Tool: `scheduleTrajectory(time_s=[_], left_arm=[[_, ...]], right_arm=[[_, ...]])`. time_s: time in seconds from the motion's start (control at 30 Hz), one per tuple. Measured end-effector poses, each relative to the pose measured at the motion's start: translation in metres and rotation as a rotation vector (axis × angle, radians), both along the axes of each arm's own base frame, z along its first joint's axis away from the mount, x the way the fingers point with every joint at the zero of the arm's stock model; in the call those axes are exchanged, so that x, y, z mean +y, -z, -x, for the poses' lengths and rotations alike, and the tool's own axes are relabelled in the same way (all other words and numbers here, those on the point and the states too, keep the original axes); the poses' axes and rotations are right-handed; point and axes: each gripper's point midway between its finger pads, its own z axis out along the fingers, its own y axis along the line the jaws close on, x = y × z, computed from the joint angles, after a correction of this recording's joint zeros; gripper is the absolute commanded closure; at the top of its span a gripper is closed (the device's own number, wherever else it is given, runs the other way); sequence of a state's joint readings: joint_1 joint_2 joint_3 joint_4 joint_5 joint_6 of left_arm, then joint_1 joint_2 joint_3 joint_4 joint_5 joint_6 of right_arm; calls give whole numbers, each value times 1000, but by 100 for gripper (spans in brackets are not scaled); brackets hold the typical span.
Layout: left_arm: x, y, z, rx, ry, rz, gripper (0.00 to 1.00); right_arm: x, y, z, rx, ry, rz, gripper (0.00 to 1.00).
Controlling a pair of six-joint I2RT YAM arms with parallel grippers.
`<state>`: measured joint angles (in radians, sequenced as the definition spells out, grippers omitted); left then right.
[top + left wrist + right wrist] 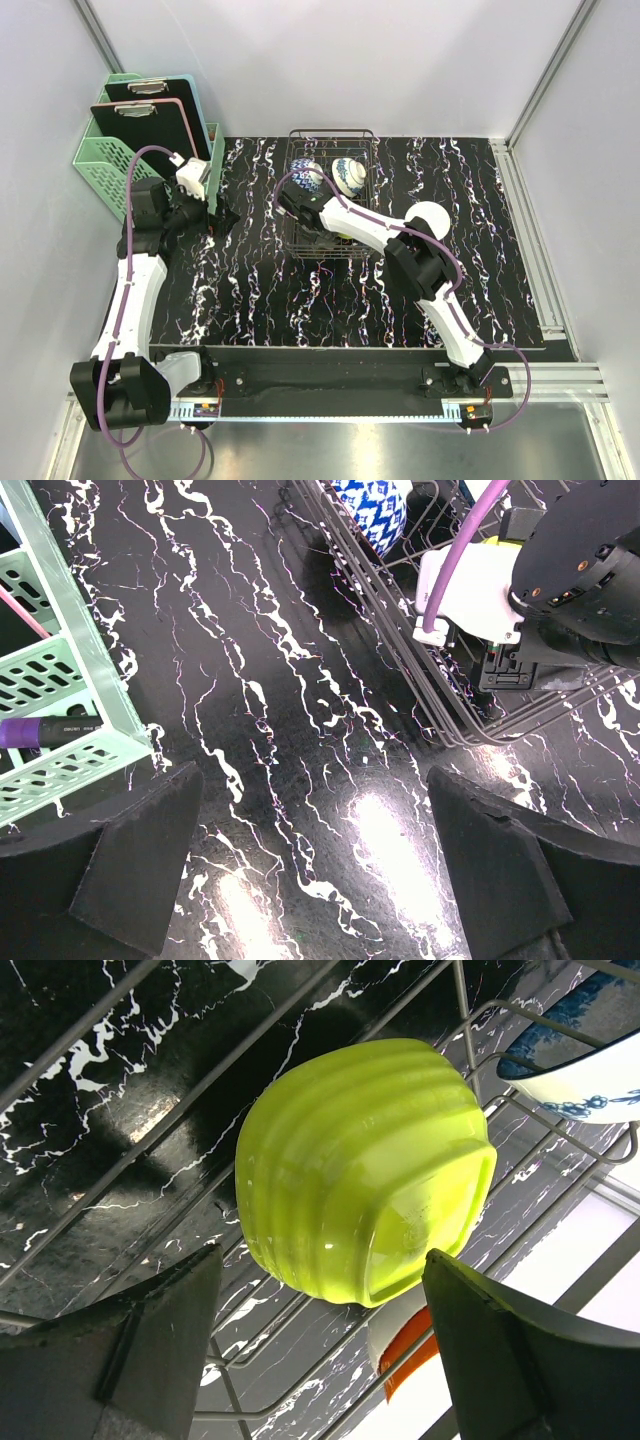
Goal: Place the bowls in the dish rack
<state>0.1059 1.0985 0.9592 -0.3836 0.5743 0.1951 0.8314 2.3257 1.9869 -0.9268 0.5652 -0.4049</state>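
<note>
1. Now, the right arm reaches deep into the dish rack [366, 205], and its wrist view is filled by the lime green bowl [360, 1170], which lies tilted on the wires.
2. The right fingers [160, 1340] are spread wide on either side of that bowl and are not pinching it (no pad appears to touch it).
3. Just beneath the green one a sliver of the orange bowl [405, 1350] peeks out, but it is outside the rack.
4. At the back of the rack, the first blue-patterned bowl [305, 178] and the second blue-patterned bowl [348, 175] stand side by side.
5. That looks like three of the four bowls loaded.
6. The odd one out is the orange bowl [432, 218], which sits on the desk [250, 300] just right of the rack, close to the right arm's elbow.
7. The left fingers [140, 870] are wide apart and hold nothing. They hover over bare desk between the mint green basket [95, 165] and the rack.
8. What seems to be left is to fetch the orange bowl and find it a free slot (the front of the rack looks crowded).
</note>
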Motion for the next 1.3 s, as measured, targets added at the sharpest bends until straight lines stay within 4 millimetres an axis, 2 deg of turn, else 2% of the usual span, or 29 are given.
scheduleTrajectory(time_s=[0.27,0.67,1.07,1.2,1.3], left_arm=[[-1,0,0,-1,5,3,1],[1,-1,1,-5,-1,3,1],[1,0,3,-6,7,5,1],[1,-2,4,-18,13,-3,1],[0,-3,5,-25,21,-4,1]], right_arm=[[-2,-3,-3,-17,1,16,13],[-4,-18,-25,-125,-16,59,14],[-30,-25,-48,-162,34,80,14],[-27,-26,-47,-150,26,52,14],[-19,-38,-42,-129,15,-22,14]])
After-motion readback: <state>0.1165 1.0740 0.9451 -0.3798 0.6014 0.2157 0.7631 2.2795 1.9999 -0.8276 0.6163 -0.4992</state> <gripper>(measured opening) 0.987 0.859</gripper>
